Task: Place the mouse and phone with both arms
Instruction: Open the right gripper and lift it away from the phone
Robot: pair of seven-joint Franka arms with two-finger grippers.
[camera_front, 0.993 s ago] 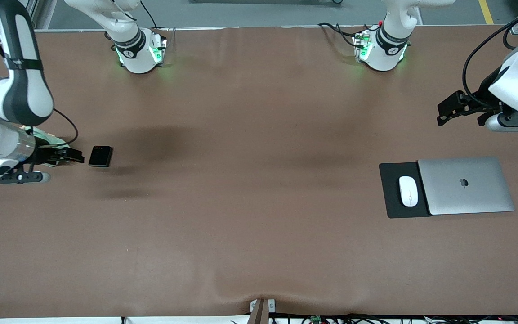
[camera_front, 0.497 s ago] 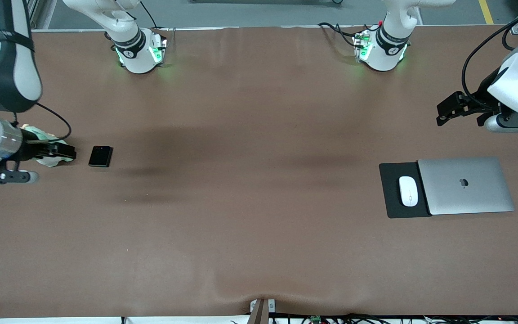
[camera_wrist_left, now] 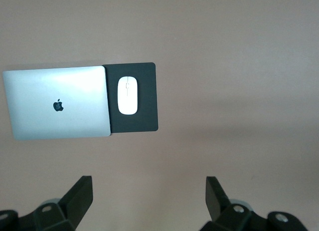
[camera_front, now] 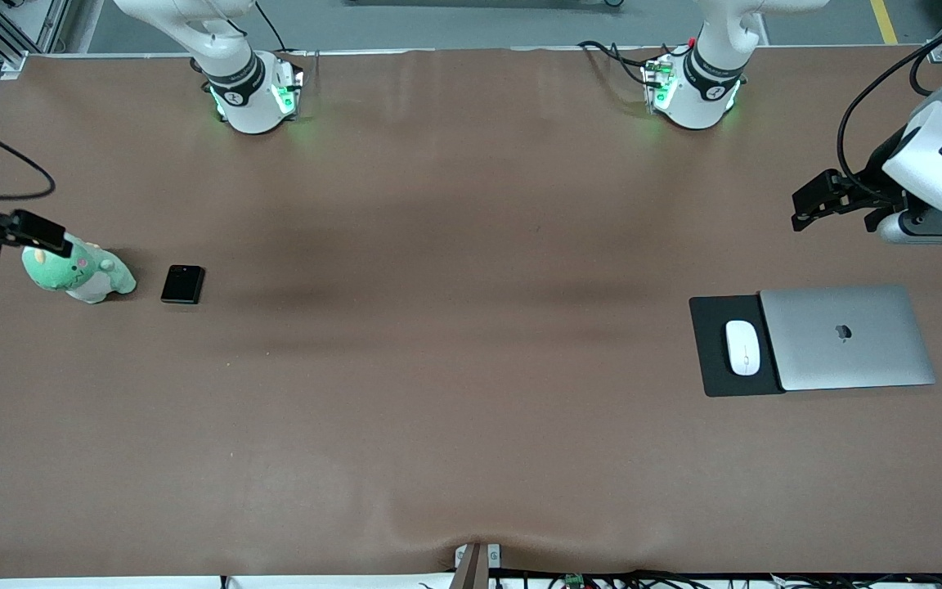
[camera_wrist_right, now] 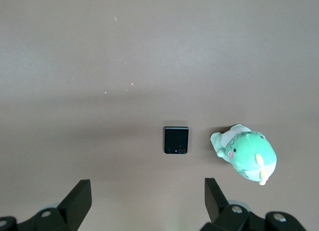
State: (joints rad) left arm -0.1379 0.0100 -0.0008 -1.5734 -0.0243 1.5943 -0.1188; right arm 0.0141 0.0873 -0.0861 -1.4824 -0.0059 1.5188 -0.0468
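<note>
The black phone (camera_front: 183, 284) lies flat on the brown table toward the right arm's end; it also shows in the right wrist view (camera_wrist_right: 176, 139). My right gripper (camera_front: 26, 232) hangs open and empty high over that end of the table, above the plush toy, its jaws wide apart in the right wrist view (camera_wrist_right: 147, 191). The white mouse (camera_front: 742, 348) sits on a black mouse pad (camera_front: 712, 372) toward the left arm's end; it also shows in the left wrist view (camera_wrist_left: 127, 95). My left gripper (camera_front: 813, 200) is open and empty, up in the air over bare table (camera_wrist_left: 148, 191).
A green plush toy (camera_front: 78, 274) sits beside the phone, toward the right arm's end of the table (camera_wrist_right: 246, 153). A closed silver laptop (camera_front: 847, 337) lies against the mouse pad (camera_wrist_left: 57, 102). The two arm bases stand along the table's top edge.
My right gripper has pulled up and away from the phone toward its end of the table, uncovering the plush toy. The phone stays put. The left arm has barely moved.
</note>
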